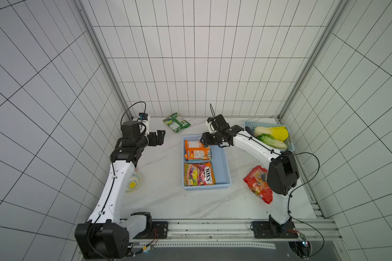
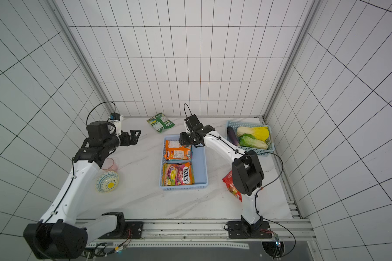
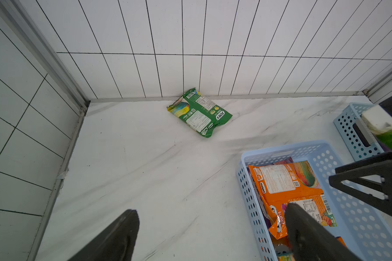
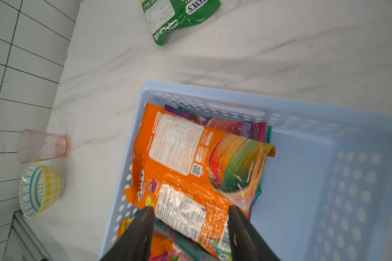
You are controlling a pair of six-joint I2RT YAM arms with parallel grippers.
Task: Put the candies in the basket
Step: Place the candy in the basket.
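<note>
- An orange crinkly plastic candy bag (image 1: 197,150) lay in the far end of the shallow pale blue perforated plastic basket (image 1: 221,165). A multicoloured FOXS candy bag (image 1: 199,174) filled the near end.
- Two bags lay outside on the white marbled table (image 1: 163,196): a green printed bag (image 1: 176,122) near the back wall, and a red bag (image 1: 257,184) beside the right arm's elbow (partly hidden by it in both top views).
- Likely risk: the right gripper (image 4: 190,211) hung low over the orange bag, with its jaws partly apart and nothing held. A lift could snag the bag's curled edge and drag it out.
- The green bag sat close to the wall, leaving little room for a far finger, so a grasp there might slip.
- The red bag lay right by the right arm's own links, an awkward reach.
- The right arm stretched forward and inward, wrist pitched down over the basket's far end.
- The left gripper (image 1: 160,138) hovered above bare table to the basket's left, jaws wide and empty, pointing toward the green bag.
</note>
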